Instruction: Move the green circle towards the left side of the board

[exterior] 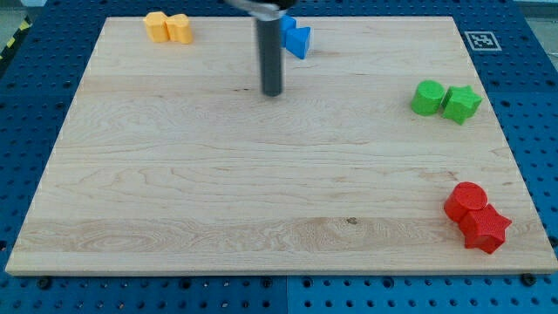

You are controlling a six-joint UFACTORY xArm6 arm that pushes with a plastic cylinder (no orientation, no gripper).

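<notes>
The green circle (427, 97) lies near the board's right edge, touching a green star (461, 104) on its right. My tip (273, 92) rests on the board in the upper middle, far to the left of the green circle and apart from it. The rod rises from the tip to the view's top. A blue block (296, 37) lies just up and right of the rod, partly hidden by it.
Two orange blocks (168, 27) sit together at the top left. A red circle (466, 201) and a red star (486, 228) touch at the bottom right. The wooden board (218, 192) sits on a blue perforated table, with a marker tag (481, 40) at top right.
</notes>
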